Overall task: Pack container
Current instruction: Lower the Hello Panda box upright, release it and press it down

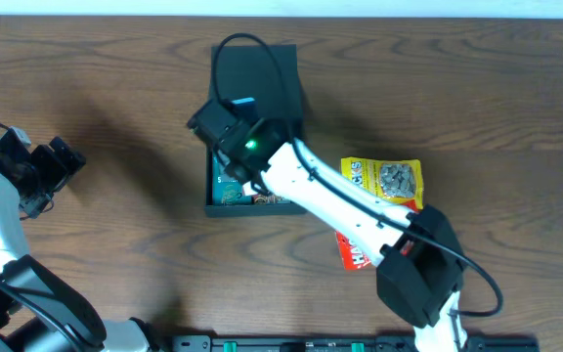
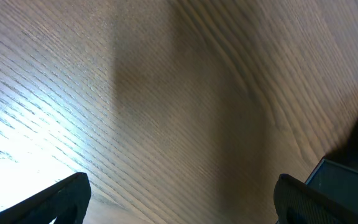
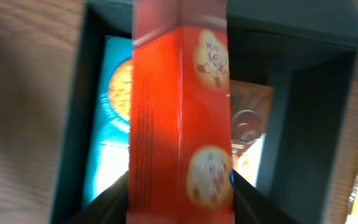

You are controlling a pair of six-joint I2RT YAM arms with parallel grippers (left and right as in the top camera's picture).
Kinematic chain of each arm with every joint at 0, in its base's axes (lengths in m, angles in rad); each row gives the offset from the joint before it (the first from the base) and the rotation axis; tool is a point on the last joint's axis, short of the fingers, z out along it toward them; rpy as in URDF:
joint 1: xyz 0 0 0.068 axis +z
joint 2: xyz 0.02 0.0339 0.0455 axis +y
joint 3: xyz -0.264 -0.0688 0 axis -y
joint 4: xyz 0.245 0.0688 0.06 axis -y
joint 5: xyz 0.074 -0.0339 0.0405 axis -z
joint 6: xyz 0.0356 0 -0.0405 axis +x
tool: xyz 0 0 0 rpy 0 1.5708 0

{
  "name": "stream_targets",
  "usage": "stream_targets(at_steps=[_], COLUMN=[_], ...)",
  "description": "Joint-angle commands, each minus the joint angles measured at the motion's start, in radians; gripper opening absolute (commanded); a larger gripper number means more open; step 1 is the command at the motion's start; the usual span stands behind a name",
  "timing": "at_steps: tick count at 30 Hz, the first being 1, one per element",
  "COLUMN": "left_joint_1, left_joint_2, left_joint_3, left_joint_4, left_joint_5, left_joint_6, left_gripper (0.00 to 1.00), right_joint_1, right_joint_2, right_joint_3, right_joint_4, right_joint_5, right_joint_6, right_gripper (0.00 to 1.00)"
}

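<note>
One teal packet (image 3: pixel 112 124), half hidden behind red box (image 3: pixel 179 112), container (image 3: pixel 303 130) edges cropped

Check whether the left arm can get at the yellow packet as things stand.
Probably not. The left claw hangs open far to the left; the yellow packet lies far right, with the box and the right arm stretched across between them.

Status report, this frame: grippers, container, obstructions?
Left gripper open, idle over table. Right gripper shut on red packet above open container. Teal packet already inside, below it.
</note>
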Motion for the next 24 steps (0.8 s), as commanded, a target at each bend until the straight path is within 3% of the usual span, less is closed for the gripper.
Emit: stream_targets(at_steps=[1, 6, 14, 17, 21, 24], left_joint_1=[0.0, 0.001, 0.001, 0.001, 0.0, 0.001], left_joint_2=[-0.015, -0.015, -0.015, -0.015, -0.015, -0.015], left_joint_3=[0.02, 0.02, 0.02, 0.02, 0.02, 0.02], left_joint_4=[0.0, -0.001, 0.003, 0.004, 0.007, 0.011], left_joint_5=[0.008, 0.008, 0.008, 0.008, 0.008, 0.007], left_joint_6=[-0.015, -0.015, -0.015, -0.015, -0.015, -0.015], left_gripper=[0.95, 0.95, 0.95, 0.95, 0.95, 0.95], right_joint_1=[0.031, 0.007, -0.064, -0.091, -0.119, -0.115], right_joint_2=[0.002, 0.002, 0.002, 0.002, 0.017, 0.044], right_joint_3=[0.017, 0.017, 0.017, 0.017, 0.003, -0.001], right_joint_4=[0.023, 0.058, 0.039, -0.004, -0.017, -0.033], right_joint_5=[0.023, -0.153, -0.148, -0.086, -0.087, -0.091], right_joint_6=[0.0, 0.047, -0.006, -0.005, -0.032, -0.056], right_gripper=[0.47, 0.45, 0.49, 0.35, 0.08, 0.02])
